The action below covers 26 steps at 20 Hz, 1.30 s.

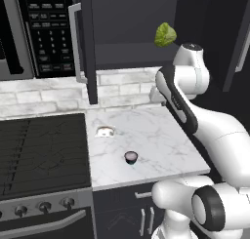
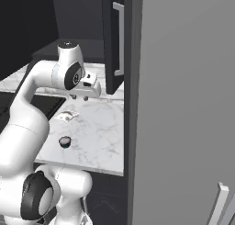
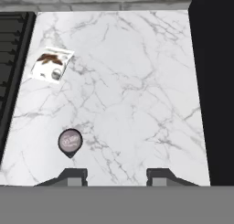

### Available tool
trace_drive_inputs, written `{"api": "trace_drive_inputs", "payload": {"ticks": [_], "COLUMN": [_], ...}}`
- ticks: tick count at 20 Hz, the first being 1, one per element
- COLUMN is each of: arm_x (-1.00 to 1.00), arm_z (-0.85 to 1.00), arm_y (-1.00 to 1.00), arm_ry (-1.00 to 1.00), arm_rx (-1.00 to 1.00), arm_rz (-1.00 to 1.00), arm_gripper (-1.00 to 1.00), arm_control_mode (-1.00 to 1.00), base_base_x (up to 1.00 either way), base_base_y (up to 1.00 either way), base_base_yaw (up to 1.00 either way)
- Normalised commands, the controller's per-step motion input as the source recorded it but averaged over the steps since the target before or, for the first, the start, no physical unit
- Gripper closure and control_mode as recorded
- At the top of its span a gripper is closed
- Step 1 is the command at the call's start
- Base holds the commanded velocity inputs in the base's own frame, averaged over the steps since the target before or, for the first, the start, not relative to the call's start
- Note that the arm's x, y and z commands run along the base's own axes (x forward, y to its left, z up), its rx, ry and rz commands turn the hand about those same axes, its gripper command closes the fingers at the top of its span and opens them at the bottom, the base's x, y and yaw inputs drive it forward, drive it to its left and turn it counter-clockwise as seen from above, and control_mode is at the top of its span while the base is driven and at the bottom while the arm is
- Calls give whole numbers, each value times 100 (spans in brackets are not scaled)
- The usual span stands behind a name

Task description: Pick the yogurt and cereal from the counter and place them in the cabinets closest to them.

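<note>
Counter: polished white marble, grey veining, smooth. Backsplash: marble-look tile with visible joints. Cabinets: matt black flat doors; bar handle brushed silver metal. Stove top: matt black grates. Yogurt: dark smooth cup, pale printed lid. Arm: glossy white plastic, dark joints.

In the left base view the arm is just beyond the surface's edge at 3 o'clock. The microwave is cut at 9 o'clock. The flat white packet's print is too small to read.
</note>
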Motion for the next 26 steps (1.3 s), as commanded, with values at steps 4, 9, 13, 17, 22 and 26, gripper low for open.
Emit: {"api": "trace_drive_inputs", "payload": {"ticks": [4,9,13,17,22,26], "arm_x": [-1,-12,-18,-19,-15,-3], "arm_z": [0,0,0,0,-5,-7], "arm_y": [5,14,18,20,23,9], "arm_ry": [0,0,0,0,0,0], "arm_rx": [0,0,0,0,0,3], "arm_rz": [0,0,0,0,0,0], "arm_gripper": [-100,-100,-100,-100,-100,-100], "arm_control_mode": [-100,-100,-100,-100,-100,-100], "base_base_x": [0,0,0,0,0,0], "base_base_y": [0,0,0,0,0,0], "base_base_yaw": [0,0,0,0,0,0]}}
